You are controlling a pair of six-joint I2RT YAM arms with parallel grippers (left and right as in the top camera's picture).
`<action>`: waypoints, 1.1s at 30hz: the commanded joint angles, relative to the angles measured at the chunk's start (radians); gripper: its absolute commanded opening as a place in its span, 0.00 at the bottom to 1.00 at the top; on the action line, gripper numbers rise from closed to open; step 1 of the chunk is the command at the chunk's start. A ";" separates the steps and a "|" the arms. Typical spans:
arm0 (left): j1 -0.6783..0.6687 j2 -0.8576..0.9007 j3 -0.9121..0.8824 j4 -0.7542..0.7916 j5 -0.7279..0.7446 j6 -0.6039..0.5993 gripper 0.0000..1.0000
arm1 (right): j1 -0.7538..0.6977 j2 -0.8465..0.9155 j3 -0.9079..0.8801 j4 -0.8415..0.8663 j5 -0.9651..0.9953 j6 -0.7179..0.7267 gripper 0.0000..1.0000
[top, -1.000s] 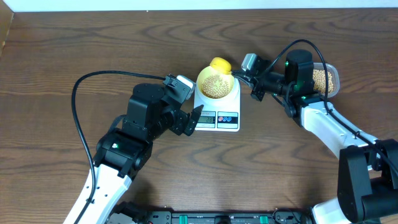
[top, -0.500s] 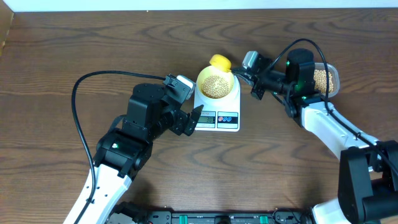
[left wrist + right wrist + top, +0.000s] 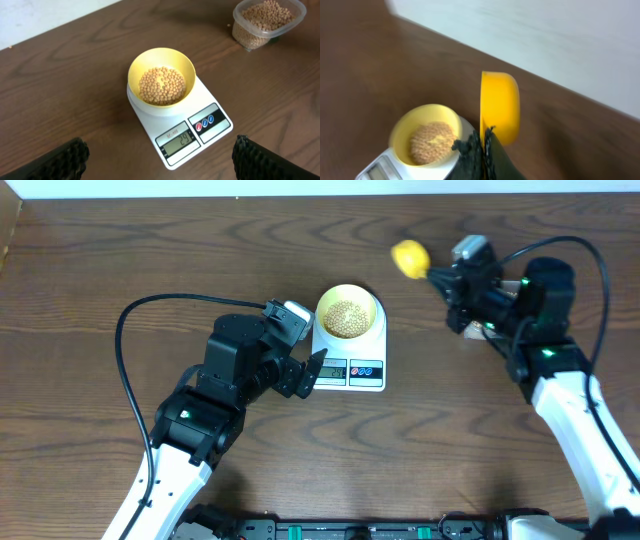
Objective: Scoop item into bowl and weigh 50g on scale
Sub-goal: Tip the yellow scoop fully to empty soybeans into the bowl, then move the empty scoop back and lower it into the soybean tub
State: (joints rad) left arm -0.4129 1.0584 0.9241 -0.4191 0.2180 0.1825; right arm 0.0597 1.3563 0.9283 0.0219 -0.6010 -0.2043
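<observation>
Beans [image 3: 162, 86] lie in the bowl [image 3: 133, 75] on the scale [image 3: 215, 102]; right pincer [image 3: 483, 140] clenches the yellow scoop [image 3: 499, 107], left pincer [image 3: 162, 162] gapes wide.

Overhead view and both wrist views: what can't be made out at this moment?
Overhead: the scale display is too small to read; the yellow scoop is motion-blurred, its inside unclear.
Overhead: the clear tub is hidden under the right arm; only the left wrist view shows it.
Right wrist: the scale's screen is blurred and cut off by the bottom edge; the scoop is edge-on, contents unseen.
</observation>
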 commanded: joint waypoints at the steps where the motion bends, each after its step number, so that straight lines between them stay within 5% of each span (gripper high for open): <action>1: 0.002 -0.005 -0.004 0.000 -0.010 -0.009 0.94 | -0.041 -0.059 0.006 -0.064 0.212 0.032 0.01; 13: 0.002 -0.005 -0.004 0.000 -0.010 -0.009 0.94 | -0.112 -0.109 0.006 -0.306 0.638 0.009 0.01; 33: 0.002 -0.005 -0.004 0.000 -0.010 -0.009 0.94 | -0.178 0.012 0.006 -0.390 0.655 -0.014 0.01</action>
State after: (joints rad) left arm -0.4133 1.0584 0.9241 -0.4191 0.2108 0.1825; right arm -0.1078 1.3239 0.9283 -0.3771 0.0433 -0.1974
